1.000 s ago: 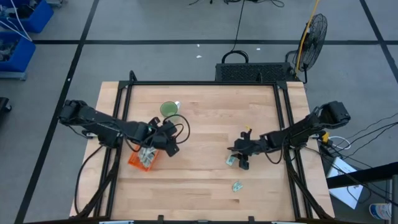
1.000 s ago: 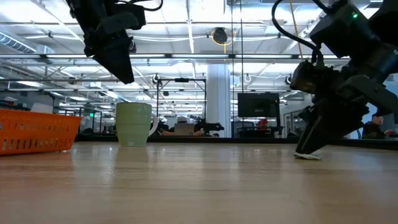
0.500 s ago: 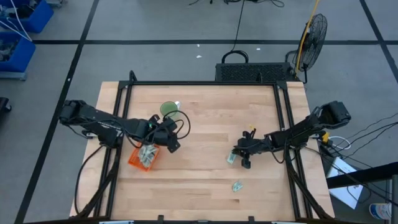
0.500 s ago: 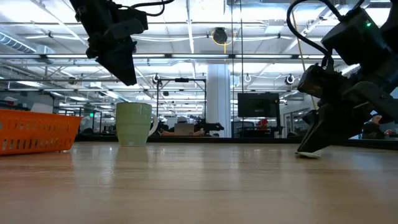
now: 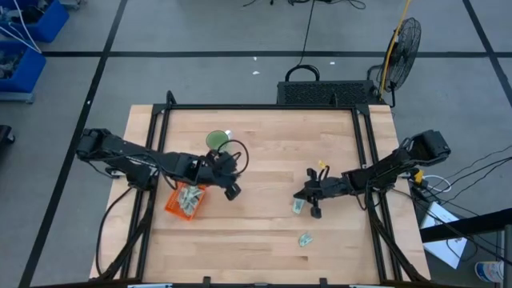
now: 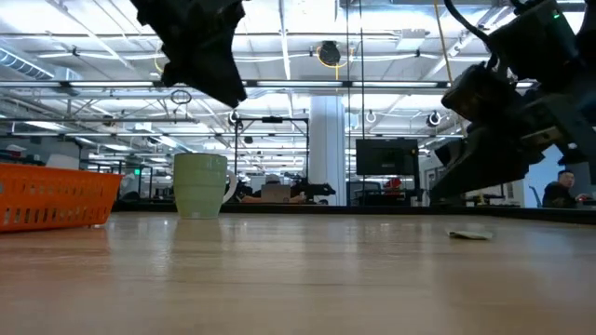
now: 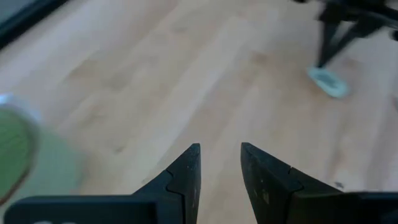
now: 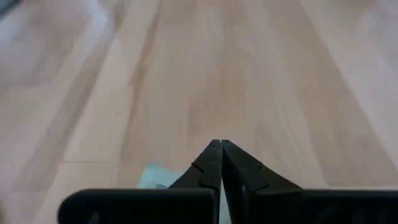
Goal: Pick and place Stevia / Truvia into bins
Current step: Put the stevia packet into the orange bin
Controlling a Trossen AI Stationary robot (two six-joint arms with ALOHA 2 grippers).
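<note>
The orange bin [image 5: 171,207] sits at the table's left with several Stevia packets [image 5: 189,198] in it. My left gripper [image 5: 233,193] hangs open and empty just right of the bin, above the table. One packet [image 5: 297,206] lies flat on the wood right of centre, and another packet [image 5: 305,239] lies nearer the front edge. My right gripper [image 5: 299,194] is shut with nothing in it, raised just above the first packet [image 6: 470,234]. In the right wrist view that packet [image 8: 154,176] shows beside and below the shut fingers.
A round green cup [image 5: 216,142] stands behind the bin, close to my left arm. Bare wood [image 5: 264,160] lies between the two arms. Black frame rails [image 5: 364,144] run along the table's sides.
My right gripper has shut and tipped up off the table; the packet beneath it stays flat on the wood. My left gripper has barely moved and stays near the bin, still open.
</note>
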